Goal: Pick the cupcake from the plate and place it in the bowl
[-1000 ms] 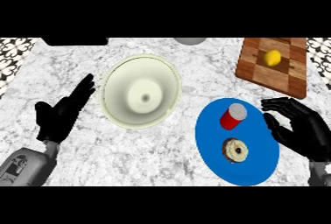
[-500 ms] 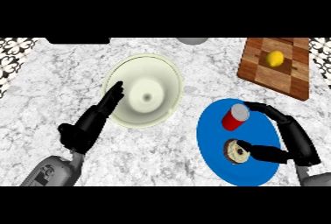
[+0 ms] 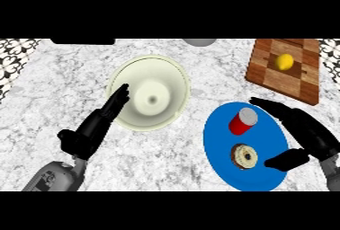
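Note:
The cupcake (image 3: 244, 156), brown with a pale top, sits on the lower half of the blue plate (image 3: 222, 134). A red cylinder with a grey top (image 3: 243, 121) stands just above it on the same plate. My right hand (image 3: 312, 137) lies over the plate's right side, open. Its fingers stretch toward the plate's upper rim, and the thumb rests just right of the cupcake, with nothing held. The pale bowl (image 3: 181, 76) stands left of the plate. My left hand (image 3: 90, 132) is open, its straight fingers pointing up along the bowl's left rim.
A wooden cutting board (image 3: 266, 74) with a yellow lemon (image 3: 285, 61) on it lies at the back right. At the far edge are a grey round object (image 3: 199, 42) and a dark one (image 3: 83, 41). The counter is marbled white.
My left hand has swung right from the counter's left side to the bowl's left rim. My right hand has moved in over the plate, bringing its thumb beside the cupcake.

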You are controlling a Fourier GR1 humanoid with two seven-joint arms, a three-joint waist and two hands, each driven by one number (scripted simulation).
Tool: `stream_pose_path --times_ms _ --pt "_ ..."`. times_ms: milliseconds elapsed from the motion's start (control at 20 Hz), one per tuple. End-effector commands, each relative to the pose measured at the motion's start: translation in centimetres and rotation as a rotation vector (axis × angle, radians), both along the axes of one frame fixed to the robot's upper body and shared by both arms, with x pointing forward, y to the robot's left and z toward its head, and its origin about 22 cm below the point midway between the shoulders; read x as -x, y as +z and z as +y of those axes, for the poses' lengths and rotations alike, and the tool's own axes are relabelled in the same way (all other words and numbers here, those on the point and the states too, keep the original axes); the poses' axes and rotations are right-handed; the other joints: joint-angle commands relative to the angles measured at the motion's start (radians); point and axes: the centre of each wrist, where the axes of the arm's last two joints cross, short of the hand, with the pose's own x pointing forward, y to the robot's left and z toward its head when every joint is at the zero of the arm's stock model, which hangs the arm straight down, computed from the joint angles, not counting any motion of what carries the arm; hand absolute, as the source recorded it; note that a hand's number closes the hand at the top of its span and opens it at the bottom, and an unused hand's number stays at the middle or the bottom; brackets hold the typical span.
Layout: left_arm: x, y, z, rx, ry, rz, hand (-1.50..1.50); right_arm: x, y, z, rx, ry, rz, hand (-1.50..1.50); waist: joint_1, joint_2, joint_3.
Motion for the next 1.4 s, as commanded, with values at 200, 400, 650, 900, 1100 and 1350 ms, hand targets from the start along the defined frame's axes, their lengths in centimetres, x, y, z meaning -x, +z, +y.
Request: stream_pose_path --times_ms 200,400,650,900,1100,1350 --pt "-0.1 0.0 -0.4 -0.002 -0.006 -0.003 0.0 -0.5 5.0 3.4 0.384 0.103 0.369 -1.5 0.009 0.002 -0.001" --pt "1.0 -0.6 -0.6 0.007 0.009 0.014 0.0 -0.5 6.4 6.7 0.413 0.102 0.463 -1.5 0.004 0.001 0.002" --pt "0.1 -0.5 -1.5 -0.019 0.012 -0.009 0.0 -0.8 6.6 9.8 0.455 0.068 0.52 -1.5 -0.008 0.003 0.004" --pt "0.3 -1.4 0.4 -0.002 0.014 0.007 0.0 1.6 5.7 10.1 0.44 0.061 0.51 -1.5 -0.017 0.002 0.005" --pt "0.8 -2.4 1.5 -0.001 0.005 -0.002 0.0 1.0 5.2 9.4 0.447 0.075 0.46 -1.5 -0.013 0.003 0.005" --pt "0.5 -1.5 1.1 0.019 0.01 0.004 0.0 3.3 3.3 11.0 0.431 0.037 0.377 -1.5 -0.015 0.002 0.005"
